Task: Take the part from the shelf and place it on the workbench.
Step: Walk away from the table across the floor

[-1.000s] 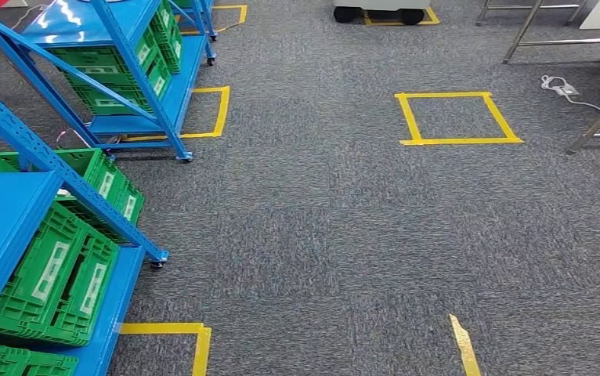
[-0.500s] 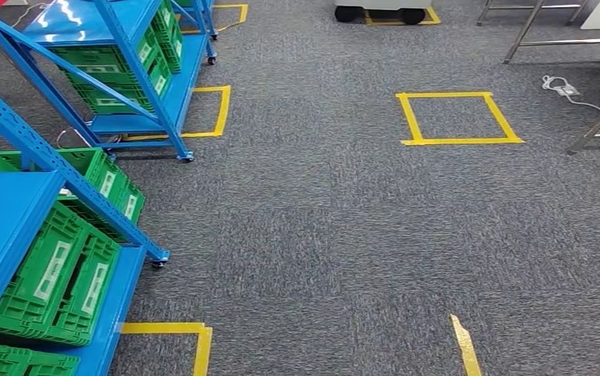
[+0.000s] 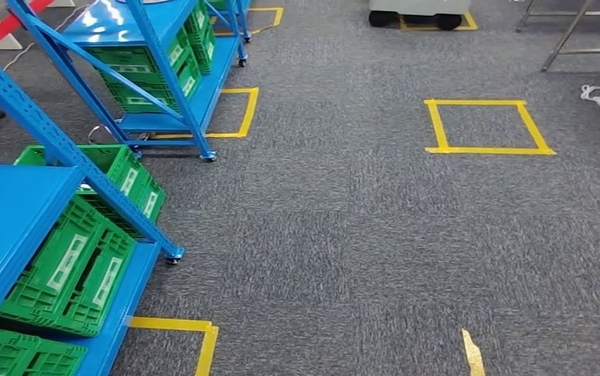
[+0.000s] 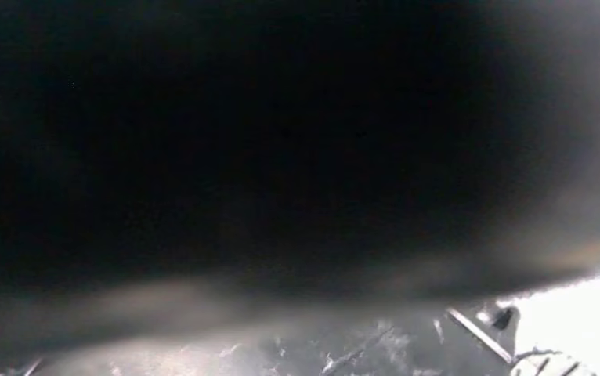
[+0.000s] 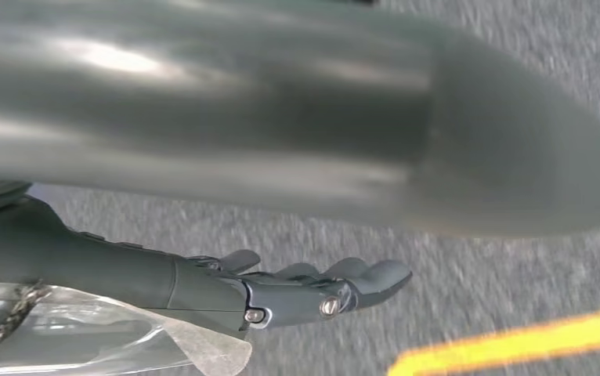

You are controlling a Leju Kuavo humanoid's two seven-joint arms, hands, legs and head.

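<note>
The right hand (image 5: pixel 312 291) is seen reaching out over grey carpet (image 5: pixel 516 290), its dark fingers (image 5: pixel 375 276) held nearly straight and close together. A clear plastic guard, part of the robot — with a dark braided cable — lies beside the wrist. A broad, blurred grey cover (image 5: pixel 281 117) is seen above the hand. A yellow tape line (image 5: pixel 516 345) crosses the carpet beyond the fingertips.

Warehouse-like workshop: blue shelving (image 3: pixel 62 149), green crates (image 3: pixel 85 258), floor tape (image 3: pixel 489 125).
</note>
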